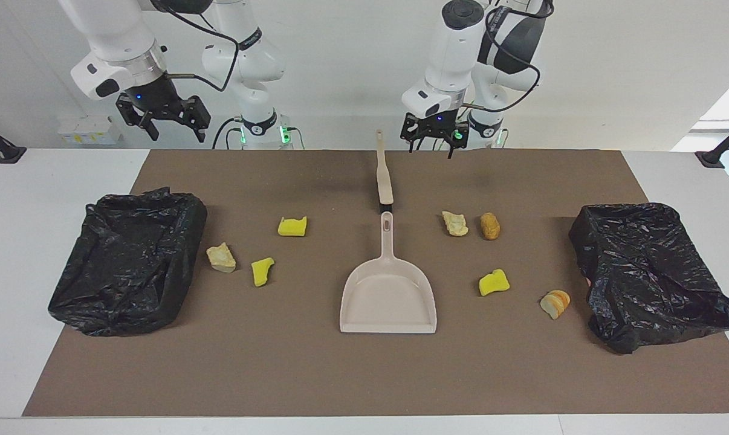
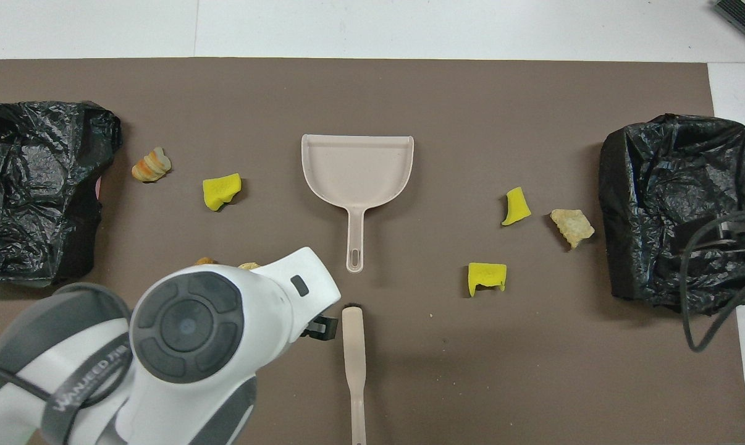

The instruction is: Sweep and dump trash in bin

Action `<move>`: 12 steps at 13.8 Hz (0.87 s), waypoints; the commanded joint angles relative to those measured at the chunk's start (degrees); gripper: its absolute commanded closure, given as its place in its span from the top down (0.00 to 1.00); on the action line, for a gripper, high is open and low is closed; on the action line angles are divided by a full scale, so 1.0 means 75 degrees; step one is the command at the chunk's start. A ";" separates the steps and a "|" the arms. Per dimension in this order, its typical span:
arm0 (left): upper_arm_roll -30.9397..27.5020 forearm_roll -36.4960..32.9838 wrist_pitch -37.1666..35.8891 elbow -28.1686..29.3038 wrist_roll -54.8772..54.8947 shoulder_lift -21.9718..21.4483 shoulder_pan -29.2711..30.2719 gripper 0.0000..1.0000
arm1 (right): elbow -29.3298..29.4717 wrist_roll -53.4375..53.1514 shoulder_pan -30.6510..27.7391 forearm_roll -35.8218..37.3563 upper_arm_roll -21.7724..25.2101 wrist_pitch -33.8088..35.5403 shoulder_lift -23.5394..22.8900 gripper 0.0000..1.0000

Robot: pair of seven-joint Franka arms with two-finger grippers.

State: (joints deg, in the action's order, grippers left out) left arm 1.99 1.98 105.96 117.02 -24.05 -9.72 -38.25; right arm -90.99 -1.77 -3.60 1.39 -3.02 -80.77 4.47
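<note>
Several trash scraps lie on the brown mat: yellow sponge chunks (image 1: 292, 226) (image 1: 262, 271) (image 1: 494, 282), beige lumps (image 1: 221, 257) (image 1: 455, 223), a brown lump (image 1: 490, 225) and an orange-striped piece (image 1: 555, 303). A beige dustpan (image 1: 388, 296) lies mid-mat, and the brush (image 1: 384, 175) lies in line with its handle, nearer to the robots. My left gripper (image 1: 431, 145) hangs open and empty well above the mat beside the brush handle. My right gripper (image 1: 177, 130) waits open and empty, raised above the table's edge at the right arm's end. One black-lined bin (image 1: 129, 260) stands at the right arm's end, another bin (image 1: 648, 272) at the left arm's end.
In the overhead view my left arm (image 2: 187, 346) covers the brown lump and the beige lump beside it. White table (image 1: 56, 175) borders the mat. A cable (image 2: 694, 296) hangs over the bin at the right arm's end.
</note>
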 commanded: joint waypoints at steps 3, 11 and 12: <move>-0.0148 0.0064 0.0965 0.1435 -0.0765 -0.0346 -0.1108 1.00 | -0.0150 0.0142 -0.0024 -0.0114 -0.0054 -0.0035 0.0143 1.00; -0.0136 0.0508 0.3153 0.3263 -0.2370 -0.0263 -0.2796 1.00 | -0.0161 -0.0045 0.0326 -0.0512 -0.0112 -0.0902 -0.0314 1.00; -0.0136 0.0521 0.3319 0.3358 -0.2418 -0.0263 -0.2810 1.00 | -0.0161 -0.0057 0.0374 -0.0548 -0.0112 -0.0996 -0.0384 1.00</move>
State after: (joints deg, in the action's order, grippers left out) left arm 2.10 4.66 126.70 138.42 -40.33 -9.94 -57.19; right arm -91.61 -1.77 -1.76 -1.30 -3.82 -86.23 2.41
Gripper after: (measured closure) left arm 0.000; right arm 0.000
